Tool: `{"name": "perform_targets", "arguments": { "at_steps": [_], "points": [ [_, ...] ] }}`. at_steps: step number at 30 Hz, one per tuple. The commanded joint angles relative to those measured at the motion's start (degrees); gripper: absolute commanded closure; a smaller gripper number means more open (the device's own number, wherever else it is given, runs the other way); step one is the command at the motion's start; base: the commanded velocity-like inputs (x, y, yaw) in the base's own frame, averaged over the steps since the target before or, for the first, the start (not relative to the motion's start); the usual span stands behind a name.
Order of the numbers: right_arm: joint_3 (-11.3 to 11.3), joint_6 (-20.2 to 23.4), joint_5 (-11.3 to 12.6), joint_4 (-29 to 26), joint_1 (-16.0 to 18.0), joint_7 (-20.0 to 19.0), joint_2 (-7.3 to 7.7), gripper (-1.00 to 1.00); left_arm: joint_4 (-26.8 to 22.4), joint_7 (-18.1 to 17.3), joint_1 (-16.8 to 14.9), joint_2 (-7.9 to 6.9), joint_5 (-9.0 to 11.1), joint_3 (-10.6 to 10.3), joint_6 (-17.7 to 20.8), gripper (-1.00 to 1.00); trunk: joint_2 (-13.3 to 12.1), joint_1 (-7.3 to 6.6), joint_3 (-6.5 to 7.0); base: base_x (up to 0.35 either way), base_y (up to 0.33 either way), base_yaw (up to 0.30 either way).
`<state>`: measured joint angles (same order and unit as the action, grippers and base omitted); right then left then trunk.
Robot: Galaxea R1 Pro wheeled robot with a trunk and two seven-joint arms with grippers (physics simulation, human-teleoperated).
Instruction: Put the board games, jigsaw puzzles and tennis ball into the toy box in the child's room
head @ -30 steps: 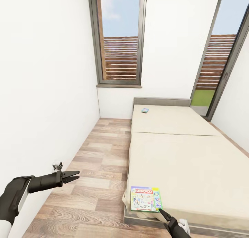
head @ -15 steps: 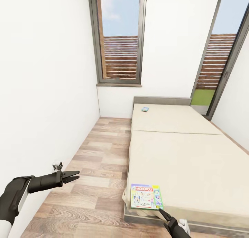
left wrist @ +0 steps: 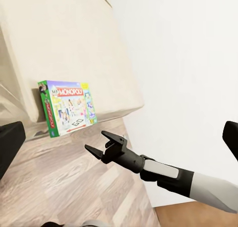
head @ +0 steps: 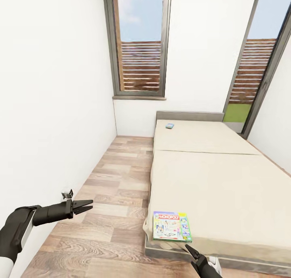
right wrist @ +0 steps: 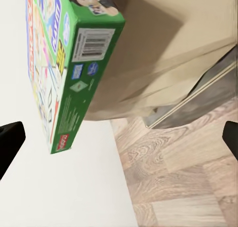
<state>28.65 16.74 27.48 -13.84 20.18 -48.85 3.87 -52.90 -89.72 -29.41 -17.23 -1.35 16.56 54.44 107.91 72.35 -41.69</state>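
From the head camera I see the bed (head: 210,177) along the right side of the child's room, its beige mattress in two sections and the grey headboard (head: 190,116) at the far end, under the white wall. The green Monopoly box (head: 171,226) lies flat on the near corner of the mattress, on the side next to the wood floor (head: 117,189), and its near edge reaches the end of the mattress. A second board game, the small blue box (head: 169,126), lies far away on the other section, close to the headboard.

My right gripper (head: 191,251) is low in the picture, just in front of the bed's near end and below the near right corner of the Monopoly box, not touching it. In the left wrist camera I see this gripper from the side with its two fingers (left wrist: 94,151) spread apart, and nothing is between them. In the right wrist camera the edge of the box (with the barcode on it) is near, and the finger tips stand wide at both borders.

My left gripper (head: 86,207) hangs over the floor near the left wall (head: 48,108), well apart from the bed. Its fingers are spread wide and they hold nothing. A tall dark-framed window (head: 140,43) is in the far wall.
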Motion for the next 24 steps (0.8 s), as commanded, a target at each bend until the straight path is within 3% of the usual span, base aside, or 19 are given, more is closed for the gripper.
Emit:
{"name": "perform_targets", "arguments": {
  "at_steps": [1,14,24],
  "points": [
    [0.0,0.5,0.5,0.0,0.0,-0.1,0.01,-1.0,0.0,-0.3,0.0,0.0,-0.1,0.0,0.6,-1.0,0.4,0.22,-0.24,0.0,0.0,0.0],
    [0.0,0.3,0.4,0.0,0.0,0.0,0.0,-1.0,0.1,-0.3,0.0,0.15,-0.1,0.0,0.3,-1.0,0.4,0.22,-0.24,0.0,0.0,0.0],
    [0.0,0.2,0.3,0.0,0.0,0.0,0.0,-1.0,0.3,-0.3,0.0,0.17,-0.1,0.1,0.1,-1.0,0.4,0.22,-0.24,0.089,0.0,0.0]
  ]
}}
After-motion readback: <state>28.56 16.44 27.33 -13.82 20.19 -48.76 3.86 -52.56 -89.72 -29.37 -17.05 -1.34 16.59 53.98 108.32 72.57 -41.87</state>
